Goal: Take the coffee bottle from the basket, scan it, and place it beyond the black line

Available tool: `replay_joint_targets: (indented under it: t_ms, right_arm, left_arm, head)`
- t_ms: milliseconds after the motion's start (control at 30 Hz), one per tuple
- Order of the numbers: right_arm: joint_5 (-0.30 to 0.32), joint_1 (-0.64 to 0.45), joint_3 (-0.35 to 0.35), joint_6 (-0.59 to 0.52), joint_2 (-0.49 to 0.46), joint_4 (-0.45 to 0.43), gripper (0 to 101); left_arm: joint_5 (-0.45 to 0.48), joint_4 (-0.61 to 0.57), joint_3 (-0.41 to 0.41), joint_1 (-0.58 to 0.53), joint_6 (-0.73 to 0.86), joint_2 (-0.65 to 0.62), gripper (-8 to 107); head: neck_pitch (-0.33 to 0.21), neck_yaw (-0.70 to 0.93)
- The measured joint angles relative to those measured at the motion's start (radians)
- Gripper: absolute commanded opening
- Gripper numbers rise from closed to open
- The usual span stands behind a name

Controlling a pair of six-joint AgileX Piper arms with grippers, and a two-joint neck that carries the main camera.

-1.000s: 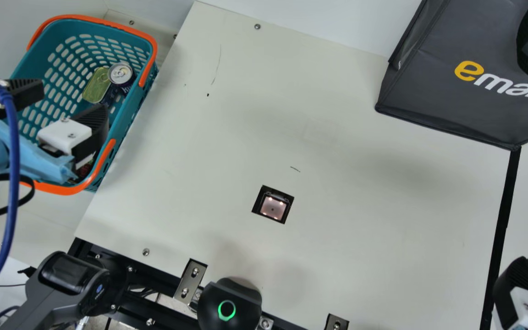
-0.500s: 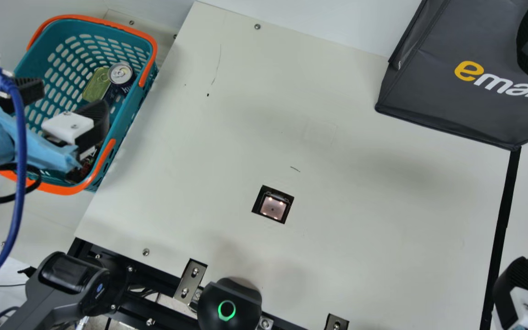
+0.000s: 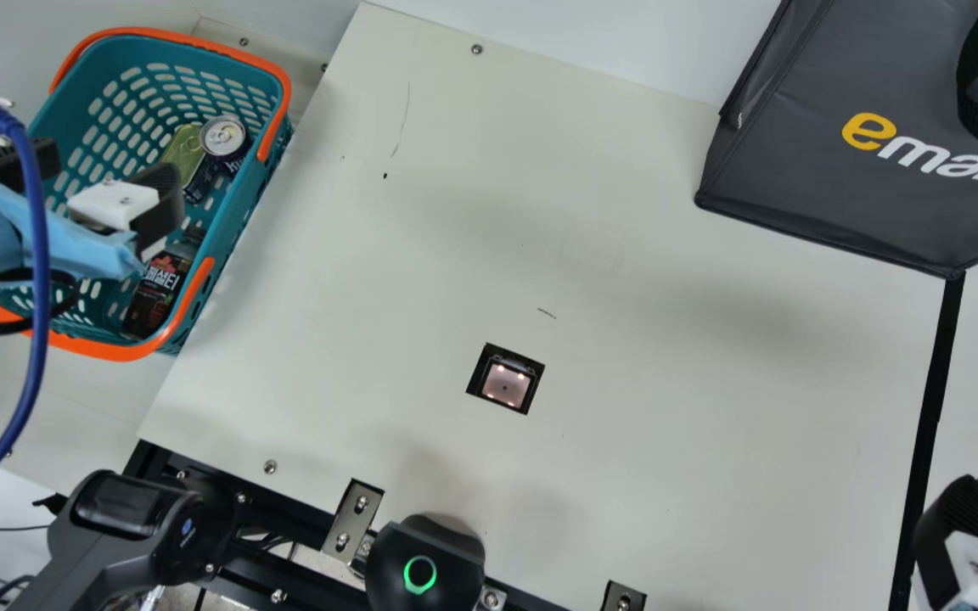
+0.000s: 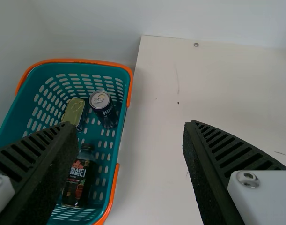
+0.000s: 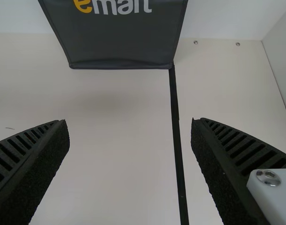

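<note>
Above the basket (image 3: 238,225), my left gripper (image 3: 114,168) hangs open and empty. A dark bottle (image 3: 156,293) with a printed label lies inside, close to the basket's near end, partly under the gripper's blue-wrapped part. In the left wrist view the bottle (image 4: 79,182) lies partly behind one finger of my left gripper (image 4: 128,125). The scanner window (image 3: 506,383) is lit in the table. My right gripper (image 3: 964,530) is at the main view's lower right corner, over the black line (image 3: 933,399); in the right wrist view that gripper (image 5: 128,122) stands open, holding nothing.
A can (image 3: 224,137) and a green-lidded tin (image 3: 183,154) share the basket with the bottle. A dark grey bag (image 3: 829,170) stands at the back right, by the line's far end. A black device with a green ring (image 3: 425,564) sits at the near edge.
My left gripper has shifted toward the main view's left and slightly up, and more of the bottle is uncovered. The right gripper has stayed put.
</note>
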Motion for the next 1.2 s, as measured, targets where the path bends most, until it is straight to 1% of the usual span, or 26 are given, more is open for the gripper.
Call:
replay_joint_targets:
  t_ms: [233, 700, 1200]
  right_arm:
    - [0.0, 0.0, 0.0, 0.0, 0.0, 0.0, 91]
    - [0.0, 0.0, 0.0, 0.0, 0.0, 0.0, 91]
    - [0.0, 0.0, 0.0, 0.0, 0.0, 0.0, 91]
  left_arm:
    - [-0.016, -0.029, 0.008, 0.089, 0.042, 0.019, 90]
    - [-0.058, -0.104, 0.026, 0.307, 0.161, 0.065, 90]
    - [-0.111, -0.177, 0.066, 0.478, 0.266, 0.126, 90]
  head:
    - [-0.002, 0.0]
    - [0.0, 0.0]
    - [-0.002, 0.0]
